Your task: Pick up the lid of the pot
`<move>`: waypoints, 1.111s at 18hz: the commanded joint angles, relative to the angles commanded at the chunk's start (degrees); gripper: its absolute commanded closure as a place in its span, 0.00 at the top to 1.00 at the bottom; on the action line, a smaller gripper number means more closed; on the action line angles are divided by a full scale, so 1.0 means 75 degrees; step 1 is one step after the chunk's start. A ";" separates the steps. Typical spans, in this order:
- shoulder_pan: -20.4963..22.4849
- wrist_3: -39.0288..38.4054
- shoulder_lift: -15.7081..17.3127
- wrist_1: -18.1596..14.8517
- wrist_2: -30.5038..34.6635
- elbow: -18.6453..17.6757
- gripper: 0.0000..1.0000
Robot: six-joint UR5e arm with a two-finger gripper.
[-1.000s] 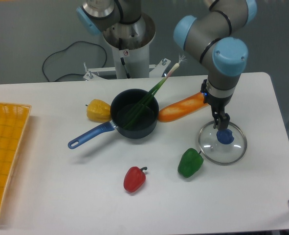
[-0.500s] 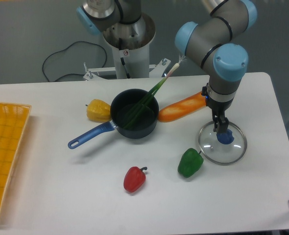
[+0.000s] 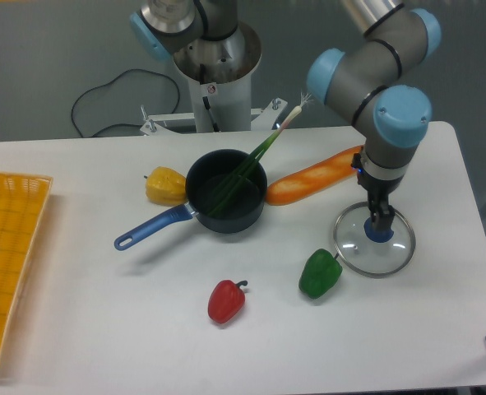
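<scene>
Arm (image 3: 399, 103) slanting in from beyond lid (image 3: 359, 247) | gripper (image 3: 381, 217) pointing down, hovering at lid's knob | fingers showing too indistinctly to tell spread

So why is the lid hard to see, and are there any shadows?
In the camera view, the lid looks see-through, so the pale table shows through it; in that same view, a soft, faint shadow lies by the blue handle, and the inside of the pan looks very dark.
</scene>
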 joint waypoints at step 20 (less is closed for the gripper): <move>-0.0210 -0.0961 -0.0868 0.0036 0.0492 0.0505 1.00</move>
